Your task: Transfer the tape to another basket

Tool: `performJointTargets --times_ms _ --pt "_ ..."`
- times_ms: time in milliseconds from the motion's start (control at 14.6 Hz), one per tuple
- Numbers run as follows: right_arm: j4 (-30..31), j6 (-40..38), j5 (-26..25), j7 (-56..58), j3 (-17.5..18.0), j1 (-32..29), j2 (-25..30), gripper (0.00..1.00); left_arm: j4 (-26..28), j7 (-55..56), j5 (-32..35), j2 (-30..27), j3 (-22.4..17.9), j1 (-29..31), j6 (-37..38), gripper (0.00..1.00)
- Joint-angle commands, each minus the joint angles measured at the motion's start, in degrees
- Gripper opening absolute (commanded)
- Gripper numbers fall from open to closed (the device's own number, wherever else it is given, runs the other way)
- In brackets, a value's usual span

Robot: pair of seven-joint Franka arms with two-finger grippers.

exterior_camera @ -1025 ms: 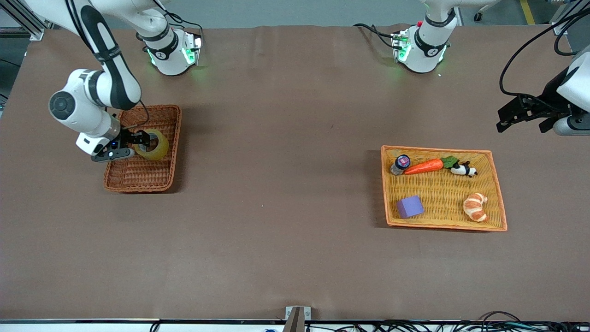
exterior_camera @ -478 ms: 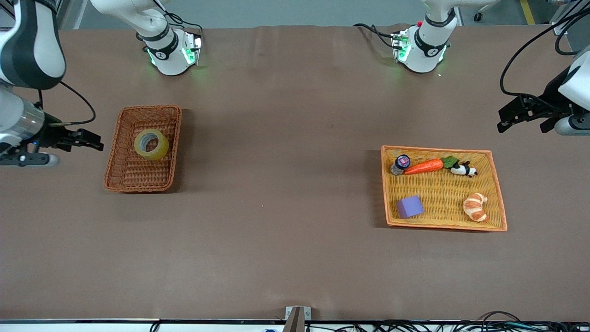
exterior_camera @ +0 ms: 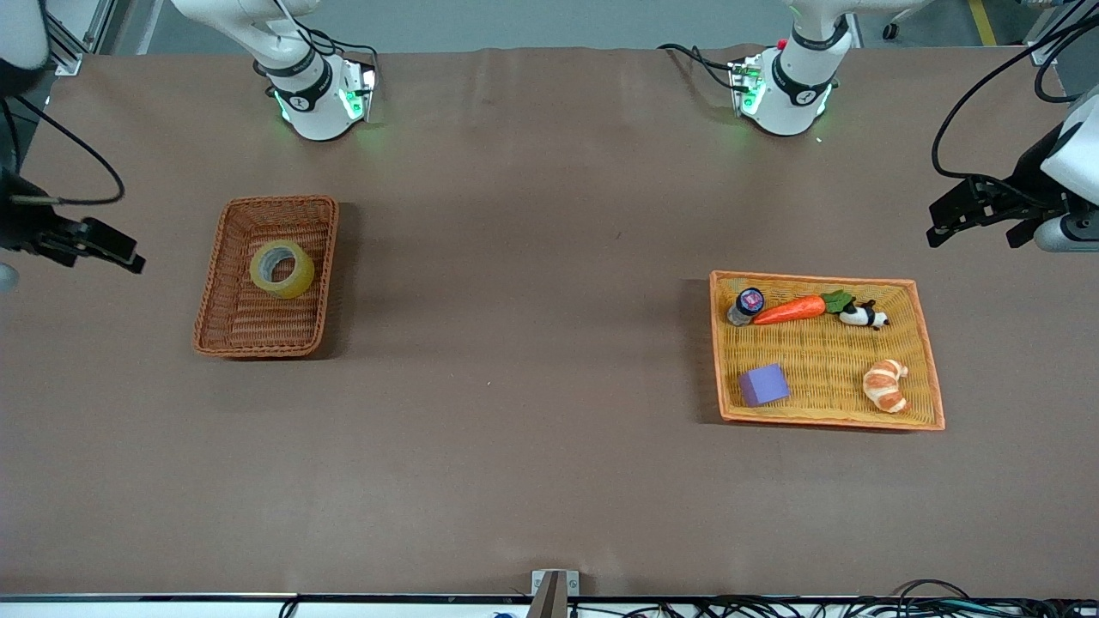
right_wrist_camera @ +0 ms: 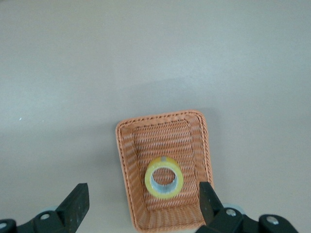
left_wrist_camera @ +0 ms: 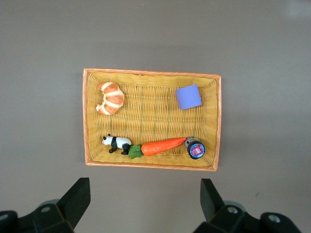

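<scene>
The tape [exterior_camera: 297, 281], a yellowish ring, lies tilted in the dark reddish-brown wicker basket [exterior_camera: 258, 348] at the right arm's end of the table. My right gripper [exterior_camera: 120, 251] hangs open and empty over bare table beside that basket, well clear of it. Its wrist view looks down on the tape [right_wrist_camera: 165, 193] and basket [right_wrist_camera: 124, 160] between the spread fingers of the right gripper [right_wrist_camera: 143, 204]. My left gripper [exterior_camera: 974, 232] waits open and empty over the table's left-arm end. In its own wrist view the left gripper [left_wrist_camera: 146, 201] holds nothing.
A light orange-yellow woven tray [exterior_camera: 824, 421] sits toward the left arm's end, holding a croissant [exterior_camera: 886, 385], a purple cube [exterior_camera: 763, 384], a carrot [exterior_camera: 790, 310], a panda toy [exterior_camera: 863, 316] and a small bottle [exterior_camera: 745, 305]. The left wrist view shows the same tray [left_wrist_camera: 150, 165].
My right gripper has come off the tape, risen out of the brown basket and drawn away toward the right arm's end. The tape stays in the basket. The left arm has not moved.
</scene>
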State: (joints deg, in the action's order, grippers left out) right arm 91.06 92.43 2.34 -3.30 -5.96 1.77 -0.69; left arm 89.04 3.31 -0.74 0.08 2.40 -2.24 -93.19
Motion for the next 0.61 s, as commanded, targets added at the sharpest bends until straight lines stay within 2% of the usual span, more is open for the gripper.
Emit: performJointTargets --times_ms 0,137,273,547 --pt "-7.6 -4.9 0.6 -0.7 3.1 -4.2 -1.5 1.00 -1.7 -0.6 -0.4 0.6 0.5 0.1 0.2 1.00" --pt "-8.4 -7.1 -0.3 -0.4 6.3 -6.6 -1.5 1.00 -1.7 -0.6 -0.4 0.6 0.5 0.1 0.1 1.00" --pt "-7.7 -7.1 -2.4 -0.3 6.3 -6.0 -1.5 1.00 -2.0 -0.7 -0.5 0.7 0.5 0.3 0.1 1.00" --pt "-7.6 -7.1 -2.5 -0.1 6.3 -5.7 -1.6 1.00 -2.2 -0.7 -0.5 0.8 0.5 0.2 0.1 1.00"
